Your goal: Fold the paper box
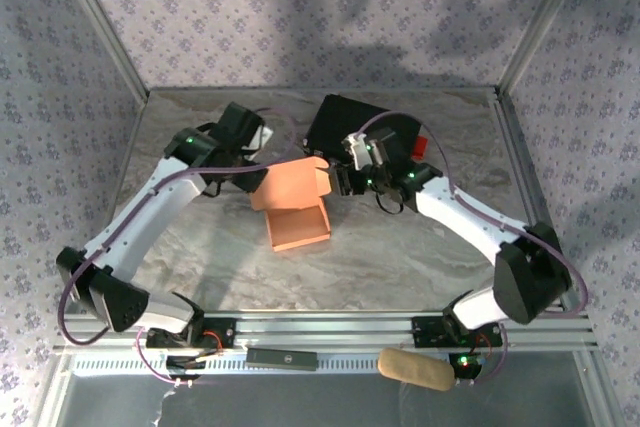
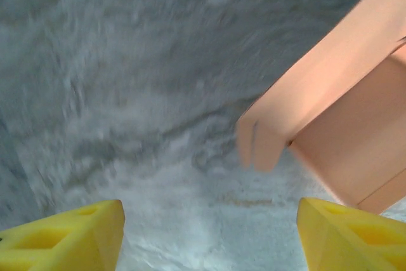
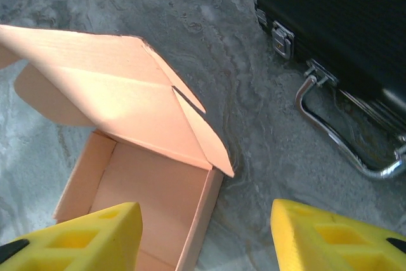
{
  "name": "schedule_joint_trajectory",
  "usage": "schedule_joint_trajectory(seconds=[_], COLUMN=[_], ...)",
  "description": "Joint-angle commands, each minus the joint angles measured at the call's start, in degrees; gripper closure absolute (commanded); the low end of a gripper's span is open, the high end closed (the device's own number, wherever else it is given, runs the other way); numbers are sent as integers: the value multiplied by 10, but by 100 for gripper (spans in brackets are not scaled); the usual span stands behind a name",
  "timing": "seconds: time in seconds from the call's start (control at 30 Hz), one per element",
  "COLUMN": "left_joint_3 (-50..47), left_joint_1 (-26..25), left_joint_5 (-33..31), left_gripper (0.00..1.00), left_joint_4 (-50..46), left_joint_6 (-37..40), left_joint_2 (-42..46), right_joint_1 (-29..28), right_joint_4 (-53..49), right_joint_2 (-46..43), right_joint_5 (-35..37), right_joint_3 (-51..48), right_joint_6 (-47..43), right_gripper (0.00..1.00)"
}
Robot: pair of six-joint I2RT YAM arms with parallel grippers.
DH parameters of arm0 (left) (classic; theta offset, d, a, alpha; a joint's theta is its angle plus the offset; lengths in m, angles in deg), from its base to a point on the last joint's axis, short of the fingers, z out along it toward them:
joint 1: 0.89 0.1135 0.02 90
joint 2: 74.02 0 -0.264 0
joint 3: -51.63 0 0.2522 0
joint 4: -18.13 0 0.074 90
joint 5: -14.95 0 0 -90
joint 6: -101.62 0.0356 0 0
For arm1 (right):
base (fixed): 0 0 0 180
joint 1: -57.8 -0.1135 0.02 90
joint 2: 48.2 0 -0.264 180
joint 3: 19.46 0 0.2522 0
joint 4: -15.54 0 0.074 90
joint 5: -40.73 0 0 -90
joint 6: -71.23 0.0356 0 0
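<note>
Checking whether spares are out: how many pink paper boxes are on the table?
1. The paper box sits mid-table, lid raised, in front of the black case. Some of the table is covered, so another could be hidden.

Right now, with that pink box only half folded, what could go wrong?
The paper box lies free: both the left fingers and the right fingers stand open, so a push on its raised lid could slide it instead of folding. The lid's loose side tab might crumple rather than tuck in. The black case sits close on the right; its metal handle could snag.
</note>
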Motion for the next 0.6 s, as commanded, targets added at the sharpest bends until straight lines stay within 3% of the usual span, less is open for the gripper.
schedule_joint_trajectory(seconds=[0.0, 0.3, 0.57], left_joint_3=[-72, -148, -170], left_joint_1=[32, 72, 69], left_joint_5=[83, 128, 145], left_gripper=[30, 31, 40], left_joint_4=[10, 130, 192], left_joint_6=[-47, -14, -8], left_joint_2=[7, -4, -24], right_joint_1=[-15, -22, -24], right_joint_4=[-56, -91, -85], right_joint_2=[42, 151, 158], right_joint_5=[17, 35, 38], right_joint_3=[50, 133, 138], right_joint_6=[-58, -97, -94], right_gripper=[43, 49, 55])
